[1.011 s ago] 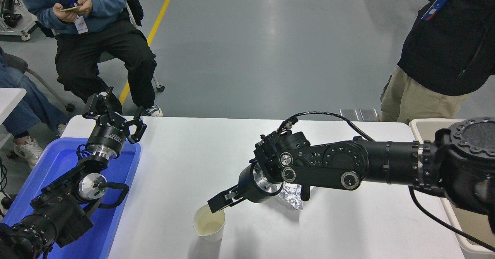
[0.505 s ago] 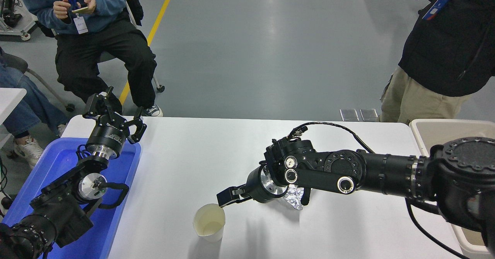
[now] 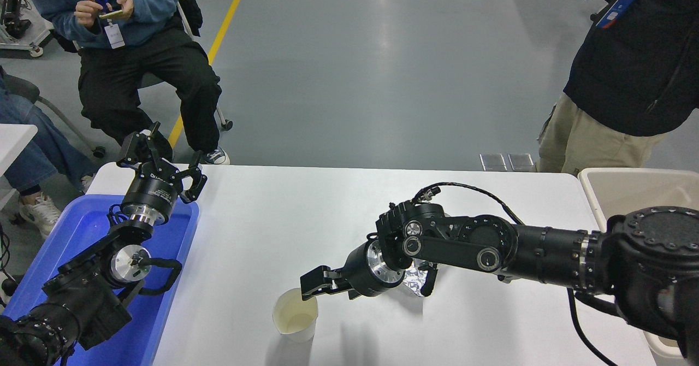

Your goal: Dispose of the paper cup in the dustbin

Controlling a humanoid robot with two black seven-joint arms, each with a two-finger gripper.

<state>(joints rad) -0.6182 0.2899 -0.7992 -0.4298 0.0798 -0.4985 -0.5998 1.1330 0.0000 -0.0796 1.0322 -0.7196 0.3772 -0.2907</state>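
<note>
The white paper cup [image 3: 295, 317] stands upright near the table's front edge, its cream inside showing. My right gripper [image 3: 309, 288] reaches in from the right and hangs at the cup's far right rim, its jaws a little apart, with nothing held. The beige dustbin [image 3: 596, 192] stands at the table's right end, partly hidden by my right arm. My left gripper [image 3: 164, 161] is parked open over the blue tray at the lower left.
A crumpled silver foil packet [image 3: 413, 280] lies under my right wrist. The blue plastic tray [image 3: 82, 229] sits at the table's left edge. One person [image 3: 131, 54] sits at the far left with a phone. Another person [image 3: 628, 82] stands at the far right by the dustbin.
My right gripper came down a little, staying at the cup's rim. My right arm has sunk lower. The cup has stayed put.
</note>
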